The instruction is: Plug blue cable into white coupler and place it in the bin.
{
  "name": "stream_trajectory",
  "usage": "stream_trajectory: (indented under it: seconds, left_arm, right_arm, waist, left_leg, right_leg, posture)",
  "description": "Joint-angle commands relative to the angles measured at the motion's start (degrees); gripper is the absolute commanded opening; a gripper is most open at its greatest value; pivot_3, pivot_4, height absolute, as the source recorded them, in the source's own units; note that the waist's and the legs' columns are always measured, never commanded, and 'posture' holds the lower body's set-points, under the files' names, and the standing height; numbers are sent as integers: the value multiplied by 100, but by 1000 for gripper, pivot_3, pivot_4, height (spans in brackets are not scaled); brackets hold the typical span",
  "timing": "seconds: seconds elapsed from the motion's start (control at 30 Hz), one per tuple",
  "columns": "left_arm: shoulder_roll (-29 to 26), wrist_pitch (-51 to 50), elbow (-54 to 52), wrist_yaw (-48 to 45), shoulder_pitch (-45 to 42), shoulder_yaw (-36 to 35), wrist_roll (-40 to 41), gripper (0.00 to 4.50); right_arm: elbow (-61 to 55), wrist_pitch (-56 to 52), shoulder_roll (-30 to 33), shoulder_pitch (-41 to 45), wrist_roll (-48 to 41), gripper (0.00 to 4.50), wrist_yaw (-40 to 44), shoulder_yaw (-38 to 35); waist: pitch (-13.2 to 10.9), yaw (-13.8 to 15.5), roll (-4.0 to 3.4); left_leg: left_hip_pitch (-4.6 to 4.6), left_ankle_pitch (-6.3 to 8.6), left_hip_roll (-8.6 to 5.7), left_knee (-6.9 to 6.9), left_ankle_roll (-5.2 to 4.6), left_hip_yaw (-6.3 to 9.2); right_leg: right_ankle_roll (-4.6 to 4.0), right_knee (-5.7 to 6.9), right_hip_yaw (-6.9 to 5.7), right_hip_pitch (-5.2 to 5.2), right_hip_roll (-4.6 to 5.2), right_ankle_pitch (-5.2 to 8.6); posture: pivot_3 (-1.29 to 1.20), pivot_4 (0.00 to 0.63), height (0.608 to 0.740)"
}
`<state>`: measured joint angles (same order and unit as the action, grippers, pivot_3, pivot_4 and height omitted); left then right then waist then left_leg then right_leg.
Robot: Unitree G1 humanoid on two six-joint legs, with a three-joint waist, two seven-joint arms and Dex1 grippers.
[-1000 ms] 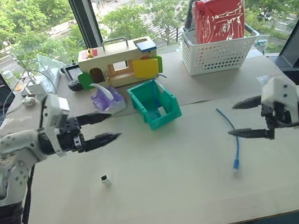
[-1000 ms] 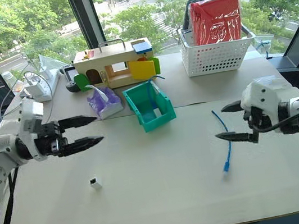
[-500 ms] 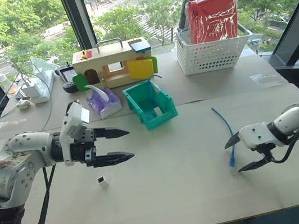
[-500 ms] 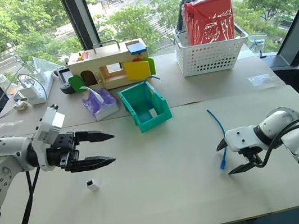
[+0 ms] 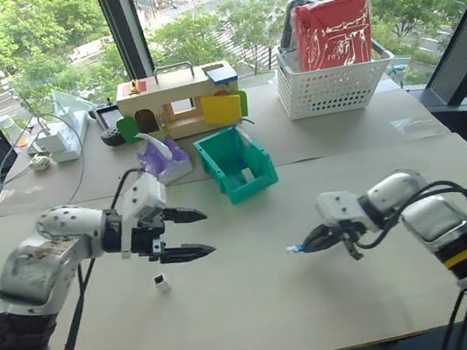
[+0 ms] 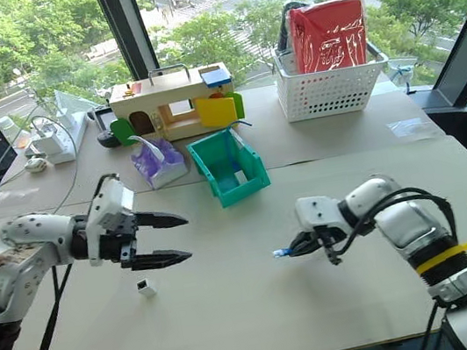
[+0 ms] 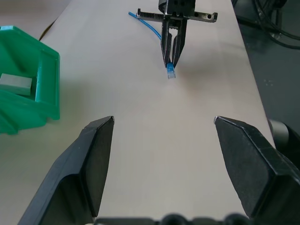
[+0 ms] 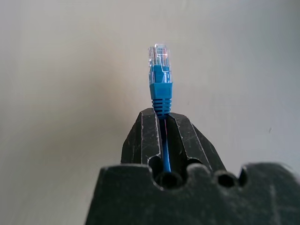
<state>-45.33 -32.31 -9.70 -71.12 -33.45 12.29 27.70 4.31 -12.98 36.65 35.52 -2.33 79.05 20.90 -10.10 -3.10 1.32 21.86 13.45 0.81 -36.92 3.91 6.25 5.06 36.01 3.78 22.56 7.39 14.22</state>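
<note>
**Got the cable by the plug end, coupler's sitting on the table**

So here's where I'm at. My right pincer (image 6: 292, 250) is pressed together on the blue cable (image 8: 161, 89), pinching it just behind the boot, so the clear plug sticks straight out past the fingertips. In the wrist view the cord runs back down the groove between my two fingers. My right arm is bent in across the front of me, forearm reaching toward the middle of the table (image 5: 264, 312), and the pincer points leftward and a bit down, with the plug tip hanging just above the surface.

My left pincer (image 5: 197, 234) is spread wide with nothing in it. That arm comes in from the left side, elbow out, pincer aimed to the right and tipped slightly down, one finger above the other. It hovers over the table, and the two pincers face each other with a gap of bare table between them.

The white coupler (image 5: 159, 282) stands on the table just below and a little to the left of my left fingertips, not touched.

The bin (image 5: 236, 164) sits farther back near mid-table, with a small pale block inside it.
</note>
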Motion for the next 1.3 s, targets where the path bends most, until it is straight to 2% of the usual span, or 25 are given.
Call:
stream_trajectory:
  seconds: [0.03, 0.13, 0.23, 0.33, 0.7, 1.1, 1.13, 1.17, 1.23, 1.27, 1.3]
  left_arm:
    - [446, 462, 531, 82, -300, 402, -564, 3660]
    - [811, 774, 1010, 130, -450, 821, -1085, 3660]
    - [1118, 633, 1223, 217, -603, 982, -1282, 2916]
    - [1146, 659, 1215, 164, -614, 1265, -1615, 1803]
    - [1245, 433, 1122, 162, -634, 1548, -2128, 1803]
    - [1444, 257, 1214, 130, -716, 1566, -2291, 1803]
    - [1486, 186, 1240, 151, -727, 1537, -2267, 1322]
    - [1503, 141, 1260, 132, -737, 1536, -2253, 1170]
    - [1499, 136, 1297, 110, -756, 1559, -2292, 301]
    - [1478, 194, 1327, 126, -770, 1587, -2364, 93]
    - [1458, 266, 1353, 149, -786, 1611, -2437, 84]
  right_arm:
    - [-23, -230, -125, 104, 198, 16, -265, 142]
    - [92, -297, -315, 155, 315, 16, -436, 261]
    - [89, -492, -442, 128, 338, 0, -596, 280]
    - [88, -663, -546, 92, 414, 0, -801, 300]
    - [-17, -1055, -780, 60, 440, 0, -1162, 392]
    - [-317, -1314, -764, -26, 374, 0, -1189, 474]
    - [-343, -1337, -759, -33, 368, 0, -1193, 476]
    - [-364, -1356, -754, -38, 364, 0, -1196, 478]
    - [-394, -1385, -746, -44, 360, 0, -1201, 479]
    - [-423, -1408, -734, -49, 350, 0, -1195, 472]
    - [-442, -1423, -725, -52, 344, 0, -1194, 466]
  waist:
    - [0, 31, 0]
    - [0, 46, 0]
    - [0, -1, 0]
    - [1, -88, 0]
    - [2, -120, 2]
    - [2, -123, 2]
    - [2, -121, 2]
    - [2, -121, 2]
    - [2, -121, 2]
    - [2, -120, 2]
    - [2, -117, 2]
  left_leg:
    - [13, 0, 0, -3, 0, 0]
    - [38, -3, -1, -9, 5, 0]
    - [40, -4, 0, -8, 6, 0]
    - [38, -4, 0, -8, 5, 0]
    - [9, -5, 1, -8, 5, 1]
    - [8, -5, 1, -9, 5, 1]
    - [8, -5, 1, -9, 4, 1]
    - [8, -5, 1, -9, 5, 1]
    - [8, -5, 1, -9, 5, 1]
    - [9, -5, 1, -9, 4, 1]
    - [9, -5, 1, -9, 4, 1]
  right_leg:
    - [0, 2, 0, 12, 0, 0]
    - [-1, 9, 0, 44, 0, -2]
    - [-2, 16, 0, 54, 0, -2]
    - [-2, 20, 0, 55, 0, -2]
    - [-1, 65, 2, 51, -2, -1]
    - [-1, 68, 2, 51, -2, -1]
    - [-1, 68, 1, 52, -2, -1]
    - [-1, 69, 1, 51, -3, -1]
    - [-1, 69, 2, 51, -2, -1]
    - [-1, 68, 1, 51, -2, -1]
    - [-1, 69, 2, 52, -2, -1]
  posture:
    - [0, 150, 740]
    - [0, 150, 740]
    - [0, 150, 740]
    - [0, 150, 740]
    - [0, 150, 740]
    - [0, 150, 740]
    - [0, 150, 740]
    - [0, 150, 740]
    - [0, 150, 740]
    - [0, 150, 740]
    - [0, 150, 740]
